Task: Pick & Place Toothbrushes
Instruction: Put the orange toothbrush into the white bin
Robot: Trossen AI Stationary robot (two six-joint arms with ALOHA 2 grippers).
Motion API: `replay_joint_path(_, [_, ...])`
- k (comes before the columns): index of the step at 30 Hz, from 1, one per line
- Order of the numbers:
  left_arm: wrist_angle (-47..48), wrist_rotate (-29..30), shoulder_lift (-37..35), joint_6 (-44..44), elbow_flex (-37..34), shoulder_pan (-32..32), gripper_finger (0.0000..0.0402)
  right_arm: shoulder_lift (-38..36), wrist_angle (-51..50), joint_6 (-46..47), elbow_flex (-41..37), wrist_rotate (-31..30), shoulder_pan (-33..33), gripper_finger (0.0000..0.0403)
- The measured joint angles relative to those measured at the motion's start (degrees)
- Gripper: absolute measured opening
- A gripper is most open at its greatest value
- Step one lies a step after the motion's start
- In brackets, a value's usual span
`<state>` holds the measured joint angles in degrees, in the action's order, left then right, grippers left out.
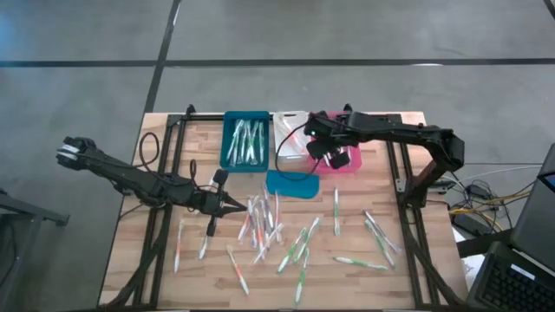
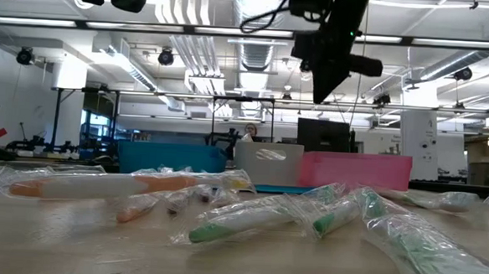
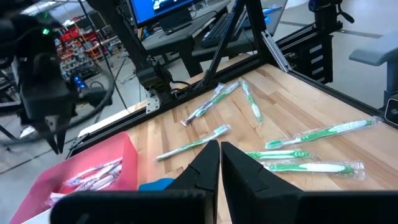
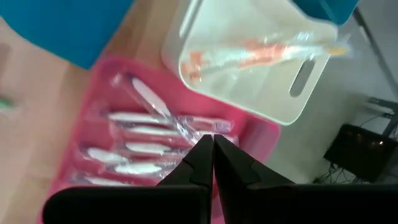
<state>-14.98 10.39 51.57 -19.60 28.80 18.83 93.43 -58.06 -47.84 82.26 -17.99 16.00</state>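
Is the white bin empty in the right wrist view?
No, the white bin holds a wrapped toothbrush with orange parts.

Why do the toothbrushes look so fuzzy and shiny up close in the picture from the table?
Low view: the nearest wrapped toothbrushes sit too close to the camera to be sharp, and their clear wrappers catch the ceiling lights. High view: they look small but crisp, on evenly lit wood. Right wrist view: the pink bin and white bin look soft and washed out.

Three bins [image 1: 245, 141] stand side by side at the table's [image 1: 399, 277] far edge; toothbrushes [image 1: 295, 251] lie scattered nearer.
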Motion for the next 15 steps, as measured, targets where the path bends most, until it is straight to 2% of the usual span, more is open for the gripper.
replay_joint_path(10, [0.00, 0.00, 0.00, 6.35, 0.00, 0.02, 0.0019, -3.97, 0.00, 8.31, 0.00, 0.01, -7.71, 0.0008])
replay_joint_path(15, [0.00, 0.31, 0.00, 9.93, 0.00, 0.00, 0.0019, -4.70, -0.07, 18.20, 0.00, 0.01, -11.47, 0.0008])
